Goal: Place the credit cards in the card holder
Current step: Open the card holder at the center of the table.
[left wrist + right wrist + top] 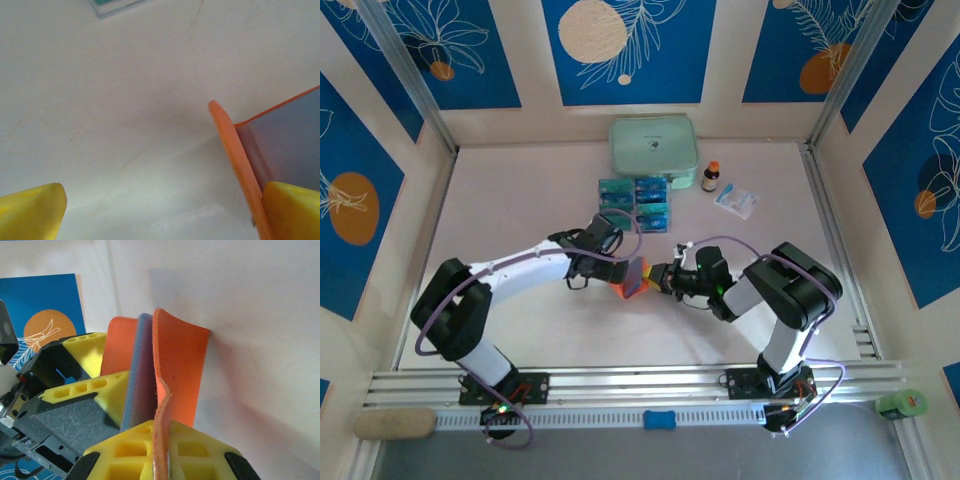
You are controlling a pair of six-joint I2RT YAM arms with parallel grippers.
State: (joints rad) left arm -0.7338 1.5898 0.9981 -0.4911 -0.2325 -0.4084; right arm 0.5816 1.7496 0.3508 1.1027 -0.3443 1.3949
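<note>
The orange-red card holder point(633, 277) is held up on edge above mid-table, its flaps apart and the greyish lining showing. My right gripper point(658, 277) is shut on one orange flap point(180, 360), which is pinched between its yellow fingers point(130, 450). My left gripper point(165, 205) is open with its jaws wide apart. One fingertip point(295, 210) rests against the grey inner side, behind the other flap's rim point(235, 145). Several teal-blue credit cards point(633, 203) lie in rows behind the wallet, and the corner of one card point(112, 5) shows in the left wrist view.
A mint-green zip case point(653, 150) lies at the back. A small brown bottle point(710, 176) and a white-and-blue sachet point(735, 200) sit to its right. An aluminium rail point(640, 385) runs along the near edge.
</note>
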